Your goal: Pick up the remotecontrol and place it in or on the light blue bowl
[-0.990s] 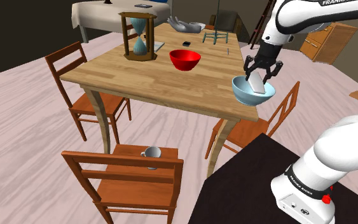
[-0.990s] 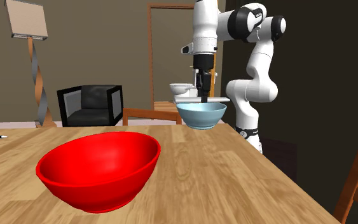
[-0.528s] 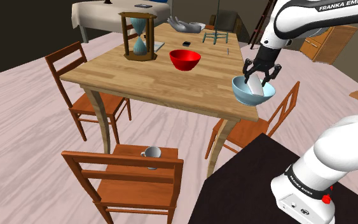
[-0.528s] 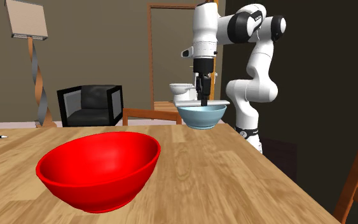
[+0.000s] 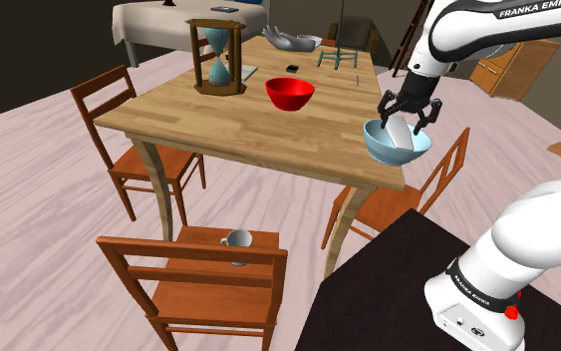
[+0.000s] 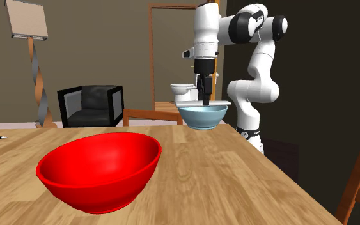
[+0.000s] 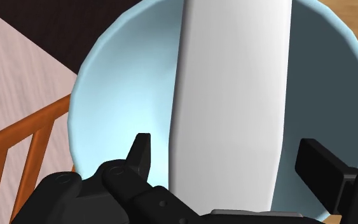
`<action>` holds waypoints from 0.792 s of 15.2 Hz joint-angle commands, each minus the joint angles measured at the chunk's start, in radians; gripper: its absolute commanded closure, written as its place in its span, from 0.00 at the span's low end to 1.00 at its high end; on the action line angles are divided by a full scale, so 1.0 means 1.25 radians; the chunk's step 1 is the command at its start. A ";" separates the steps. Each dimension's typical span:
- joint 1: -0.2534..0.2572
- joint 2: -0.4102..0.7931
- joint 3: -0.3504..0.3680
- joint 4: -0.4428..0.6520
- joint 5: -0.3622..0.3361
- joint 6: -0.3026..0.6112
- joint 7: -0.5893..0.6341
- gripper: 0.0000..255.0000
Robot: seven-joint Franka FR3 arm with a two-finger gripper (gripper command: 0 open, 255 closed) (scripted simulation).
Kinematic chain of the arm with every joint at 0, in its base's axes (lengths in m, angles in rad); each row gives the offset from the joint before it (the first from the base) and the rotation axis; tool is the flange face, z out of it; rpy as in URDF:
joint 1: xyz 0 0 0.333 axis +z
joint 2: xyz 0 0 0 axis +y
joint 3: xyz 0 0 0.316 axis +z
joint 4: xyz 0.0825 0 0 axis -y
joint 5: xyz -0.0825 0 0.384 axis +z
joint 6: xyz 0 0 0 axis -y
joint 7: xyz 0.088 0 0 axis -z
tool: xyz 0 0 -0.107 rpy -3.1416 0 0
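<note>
The remote control (image 7: 231, 95), drawn as a plain white slab, lies across the top of the light blue bowl (image 7: 117, 95), about level, with both ends reaching over the rim. The bowl stands on the table (image 5: 248, 125) at the corner nearest the stand (image 5: 388, 299), close to the edge. The jaws hang just above it and are open: in the wrist view a black finger stands clear on each side of the slab, with a strip of bowl showing between (so nothing is clasped). By my reading the pick and the placing are done, the remote resting on the bowl alone. At most, what is left is lifting the jaws straight up without brushing the remote.
</note>
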 commanded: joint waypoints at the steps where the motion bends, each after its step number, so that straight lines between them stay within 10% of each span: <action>1: 0.000 -0.006 0.001 0.023 0.001 -0.028 0.000 0.00; 12: 0.002 -0.013 0.005 0.092 0.004 -0.105 -0.001 0.00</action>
